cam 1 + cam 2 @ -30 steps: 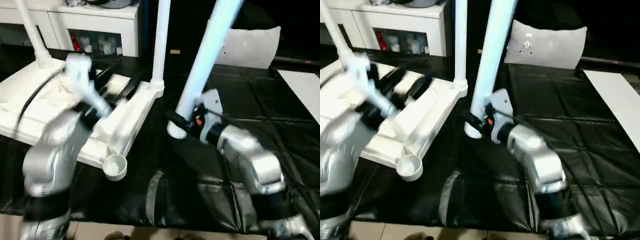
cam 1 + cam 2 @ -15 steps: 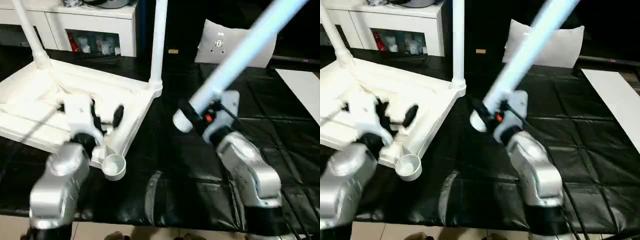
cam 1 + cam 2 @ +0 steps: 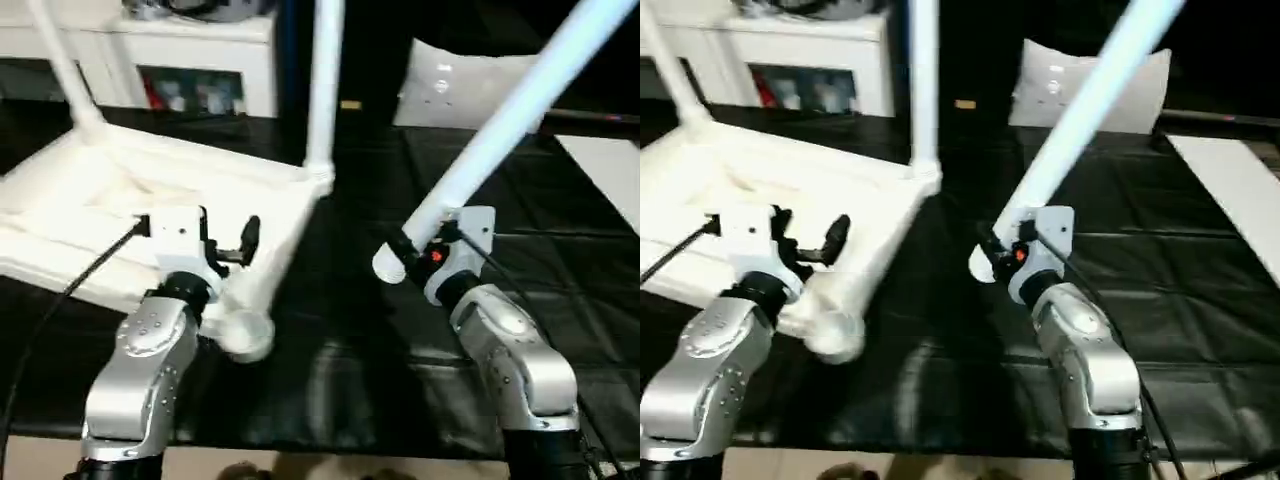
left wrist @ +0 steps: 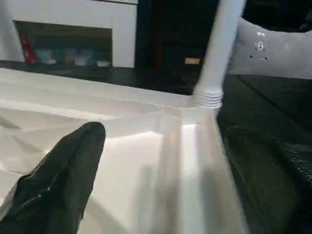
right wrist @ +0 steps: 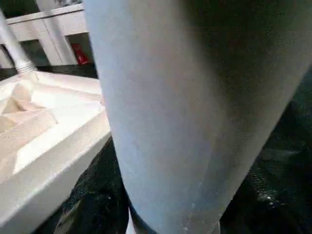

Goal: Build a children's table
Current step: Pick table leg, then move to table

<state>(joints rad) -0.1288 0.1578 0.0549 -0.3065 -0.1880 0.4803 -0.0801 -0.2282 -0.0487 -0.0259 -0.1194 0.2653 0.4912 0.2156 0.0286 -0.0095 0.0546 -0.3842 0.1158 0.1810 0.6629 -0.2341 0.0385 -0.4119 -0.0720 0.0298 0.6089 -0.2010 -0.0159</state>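
Note:
The white table top (image 3: 90, 215) lies upside down on the black mat, ribbed side up. Two white legs stand upright in its far corner sockets, one (image 3: 322, 90) at the right and one (image 3: 62, 75) at the left. The near corner socket (image 3: 247, 338) stands empty. My left gripper (image 3: 228, 248) hovers open just above the top's near edge, close to that socket; one black finger (image 4: 63, 180) shows over the ribs. My right gripper (image 3: 412, 243) is shut on a third leg (image 3: 500, 130) near its lower end. That leg slants up to the right, held off the mat, right of the table top.
A white cabinet (image 3: 200, 60) stands behind the table top. A grey cushion (image 3: 460, 80) lies at the back right and a white board (image 3: 600, 170) at the far right. The black quilted mat (image 3: 340, 300) covers the work surface.
The held leg has tipped from near upright to a strong slant to the right. My left arm has drawn back from over the table top to its near corner.

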